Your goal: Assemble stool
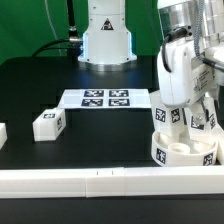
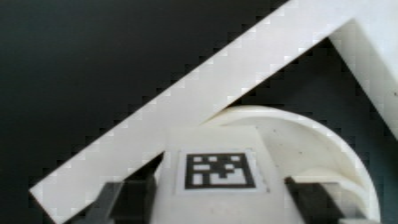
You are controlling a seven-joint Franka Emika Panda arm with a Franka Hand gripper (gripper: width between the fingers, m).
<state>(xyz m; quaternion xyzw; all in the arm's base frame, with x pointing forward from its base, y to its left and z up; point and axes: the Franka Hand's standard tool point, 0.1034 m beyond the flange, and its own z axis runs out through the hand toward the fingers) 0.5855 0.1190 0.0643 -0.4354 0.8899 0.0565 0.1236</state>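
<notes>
One leg stands upright on the seat, clamped by the end effector; a second leg rests on the desk, well apart from the seat.

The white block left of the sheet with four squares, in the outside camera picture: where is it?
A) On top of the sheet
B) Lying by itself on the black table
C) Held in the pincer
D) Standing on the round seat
B: the block lies alone on the black table, well apart from the round seat over at the exterior view's right.
</notes>
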